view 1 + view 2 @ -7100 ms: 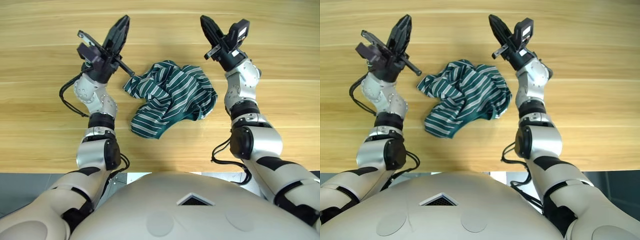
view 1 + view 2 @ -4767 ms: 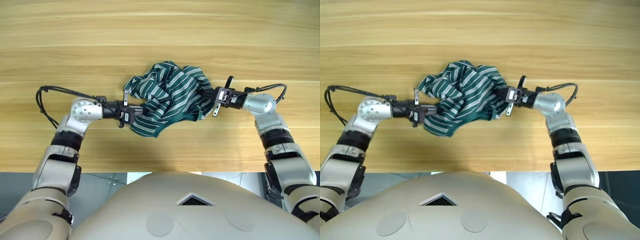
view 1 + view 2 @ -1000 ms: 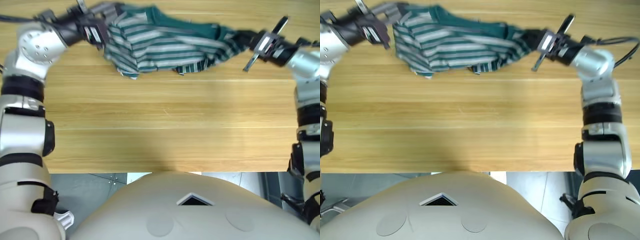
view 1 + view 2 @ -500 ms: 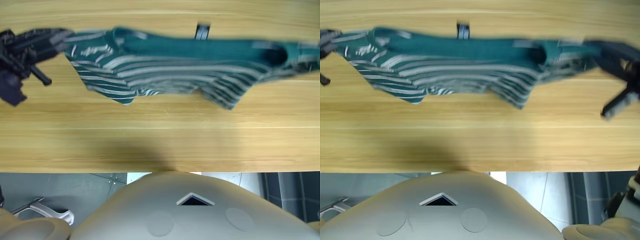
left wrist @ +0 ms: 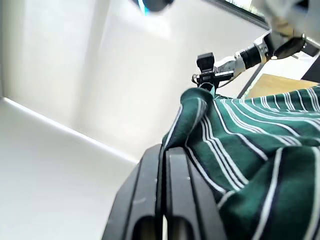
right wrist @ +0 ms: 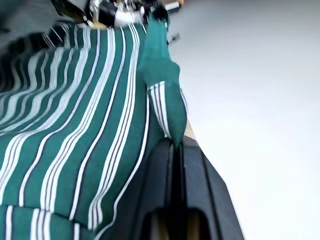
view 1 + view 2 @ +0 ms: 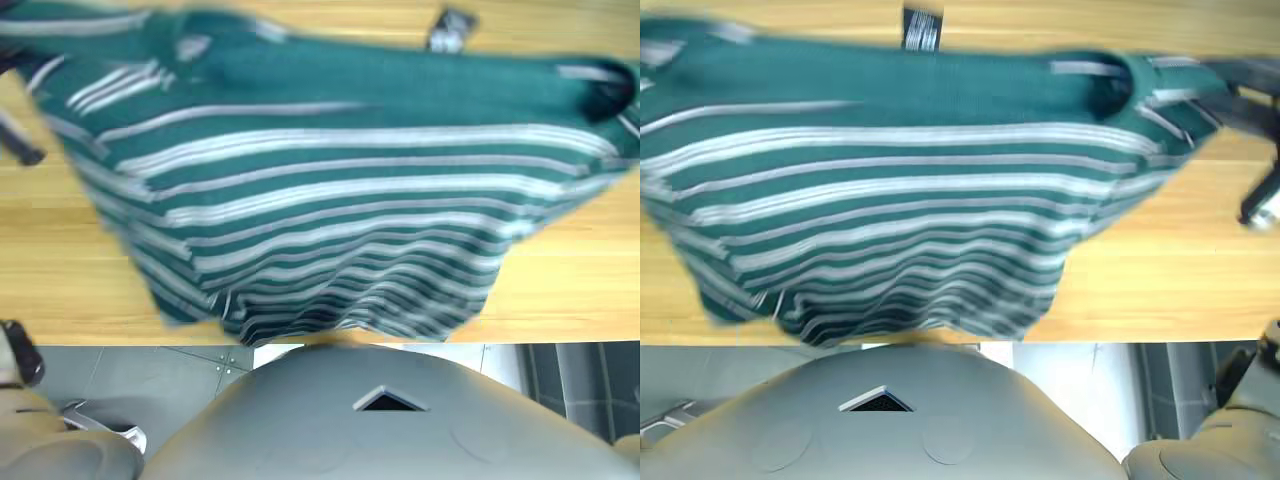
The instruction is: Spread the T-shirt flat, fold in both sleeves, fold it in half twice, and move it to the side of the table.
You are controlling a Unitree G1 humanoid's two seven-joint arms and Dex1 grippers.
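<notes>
Left eye view first: the striped green T-shirt (image 7: pixel 330 200) is opened out wide and fills the frame from the upper left corner to the right edge. Its stripes run level and its lower hem hangs down to the bottom centre. Strips of the wooden desk (image 7: pixel 570 290) show at the lower left and lower right. A small label tab (image 7: pixel 447 30) sticks up at the top edge, right of centre.

Over to the right eye view, and it's the same picture: cloth stretched side to side, top edge taut along the top of the frame. It looks lifted off the desk rather than lying on it.

In the left wrist view, the left pincer (image 5: pixel 164 150) has its two black fingers pressed together on a bunched corner of the shirt, and the striped cloth runs away from it.

The right wrist view mirrors that. The right pincer (image 6: pixel 176 145) is clamped tight on a fold of green fabric, and the rest fans out beyond.

So where are we? I'd call this the middle of the first step. The shirt is opened up but not yet laid flat. No sleeve is folded in, neither half-fold is made, and the move to the side of the desk is yet to come.
</notes>
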